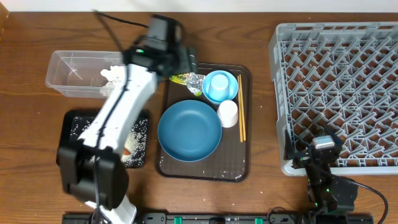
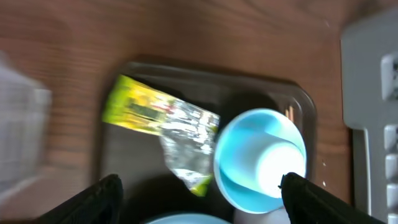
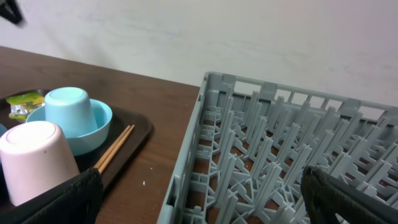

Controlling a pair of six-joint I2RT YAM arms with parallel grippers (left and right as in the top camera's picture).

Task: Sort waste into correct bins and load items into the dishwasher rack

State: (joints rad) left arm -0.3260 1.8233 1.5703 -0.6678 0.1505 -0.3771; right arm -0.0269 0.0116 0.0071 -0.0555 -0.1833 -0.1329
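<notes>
My left gripper [image 1: 185, 63] [image 2: 202, 200] is open and empty, hovering over the far left corner of the brown serving tray, just above the yellow-green wrapper [image 1: 186, 79] [image 2: 155, 115]. Beside the wrapper, the light-blue cup [image 1: 218, 83] [image 2: 281, 165] sits upside down in the light-blue bowl [image 1: 231, 91] [image 2: 239, 155]. The dark-blue dish [image 1: 189, 130], white cup [image 1: 228, 113] and chopsticks [image 1: 241, 118] lie on the same tray. Tissue [image 1: 114, 74] is in the clear tub [image 1: 71, 74]. Rice [image 1: 138, 140] lies in the black tray [image 1: 73, 121]. My right gripper [image 1: 323, 147] [image 3: 199, 202] is open and empty at the grey rack's [image 1: 342, 87] [image 3: 280, 149] near left corner.
The brown serving tray [image 1: 245, 155] lies between the bins and the rack. My left arm [image 1: 124, 106] stretches over the black tray and the clear tub's right end. A strip of bare wood separates the serving tray from the rack.
</notes>
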